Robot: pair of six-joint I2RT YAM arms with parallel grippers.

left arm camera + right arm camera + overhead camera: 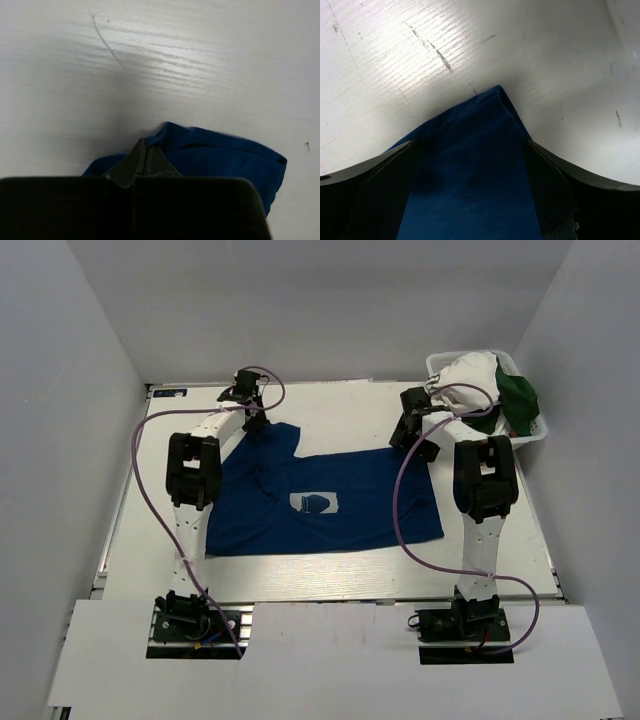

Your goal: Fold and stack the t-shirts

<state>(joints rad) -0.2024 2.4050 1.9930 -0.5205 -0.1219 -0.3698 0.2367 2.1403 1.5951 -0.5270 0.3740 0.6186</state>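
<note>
The royal blue t-shirt (370, 490) lies spread flat in the middle of the table, its white print (313, 503) facing up. My left gripper (255, 414) is at the shirt's far left sleeve. In the left wrist view it (145, 148) is shut, pinching the edge of the blue fabric (225, 160). My right gripper (411, 439) is at the shirt's far right corner. In the right wrist view it (470, 150) is open, its jaws wide apart on either side of the blue corner (480, 165), just above the table. A white t-shirt (468, 374) and a dark green one (518, 395) sit in the basket.
The white mesh basket (437, 362) stands at the far right corner beside the right wall. White walls enclose the table on three sides. Bare table (330, 400) shows beyond the shirt and along its left and near edges.
</note>
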